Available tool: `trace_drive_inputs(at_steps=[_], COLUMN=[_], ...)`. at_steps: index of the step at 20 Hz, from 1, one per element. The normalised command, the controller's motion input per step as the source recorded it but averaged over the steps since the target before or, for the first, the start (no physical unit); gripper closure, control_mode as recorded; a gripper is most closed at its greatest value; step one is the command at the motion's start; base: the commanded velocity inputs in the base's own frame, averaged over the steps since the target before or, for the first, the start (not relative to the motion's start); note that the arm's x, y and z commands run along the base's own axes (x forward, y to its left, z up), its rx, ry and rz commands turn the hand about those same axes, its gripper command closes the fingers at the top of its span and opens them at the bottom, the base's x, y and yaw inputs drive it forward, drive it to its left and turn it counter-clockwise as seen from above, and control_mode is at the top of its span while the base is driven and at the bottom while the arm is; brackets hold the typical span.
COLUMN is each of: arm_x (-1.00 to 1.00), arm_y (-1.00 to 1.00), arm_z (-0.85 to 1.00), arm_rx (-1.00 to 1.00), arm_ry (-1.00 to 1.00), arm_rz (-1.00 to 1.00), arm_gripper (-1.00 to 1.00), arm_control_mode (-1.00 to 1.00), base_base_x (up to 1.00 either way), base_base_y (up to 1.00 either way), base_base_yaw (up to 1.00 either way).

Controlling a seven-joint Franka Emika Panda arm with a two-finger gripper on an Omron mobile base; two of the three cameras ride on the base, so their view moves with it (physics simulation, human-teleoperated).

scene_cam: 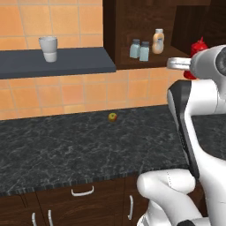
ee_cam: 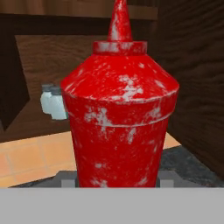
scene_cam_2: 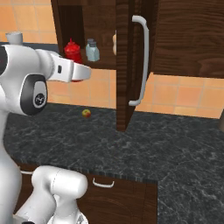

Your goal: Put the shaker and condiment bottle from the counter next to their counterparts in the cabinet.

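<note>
Hand view: condiment bottle (ee_cam: 122, 118) dead centre between the finger tips, clamped low on its body, long axis upright, tapered cap up. Gripper (ee_cam: 117, 180) clenched on it, jaws hugging both sides of the base.

Beyond the bottle and off to its left in hand view: two pale shakers (ee_cam: 53, 101) side by side on the cabinet (ee_cam: 192, 78) shelf, so shaker half looks done, judging from the pair. Open cabinet door close on the bottle's right.

Left base view: bottle (scene_cam: 198, 47) at shelf height, just at the cabinet's open front, behind the arm's white wrist link. Shelf board (scene_cam: 145, 63) ahead of and level with the gripper. Shaker pair (scene_cam: 140, 49) and the tan-orange bottle (scene_cam: 158, 41) further along the shelf, away from the gripper toward the far cabinet side.

Right base view: bottle (scene_cam_2: 72, 51) beside the shakers (scene_cam_2: 92, 50), apart, not touching. Open cabinet door (scene_cam_2: 131, 65) to the right of the shelf contents.

Coming move, as judged: push in over the board, set down upright near the tan-orange bottle. Gap to the shakers looks modest; risk of clipping them. Cannot tell whether the bottle base is above the board or on it.

Counter (scene_cam: 79, 145) well below the gripper, small yellow-red fruit (scene_cam: 112, 117) on it.
</note>
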Motion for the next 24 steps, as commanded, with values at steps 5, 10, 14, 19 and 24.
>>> trace_drive_inputs(at_steps=[5, 10, 14, 19, 24], arm_x=[0.29, 0.42, 0.03, 0.26, 0.46], arm_y=[0.18, -0.05, -0.11, -0.05, -0.16], arm_z=[-0.02, 0.05, 0.0, 0.0, 0.0], arm_rx=[-0.16, -0.02, 0.0, 0.0, 0.0], arm_ry=[0.02, 0.01, 0.0, 0.0, 0.0], arm_rz=[0.12, 0.0, -0.03, -0.08, -0.05], arm_gripper=[1.0, 1.0, 1.0, 1.0, 1.0], arm_control_mode=[-1.0, -1.0, -1.0, -1.0, -1.0], base_base_x=[0.0, 0.0, 0.0, 0.0, 0.0], base_base_y=[0.0, 0.0, 0.0, 0.0, 0.0], base_base_yaw=[0.0, 0.0, 0.0, 0.0, 0.0])
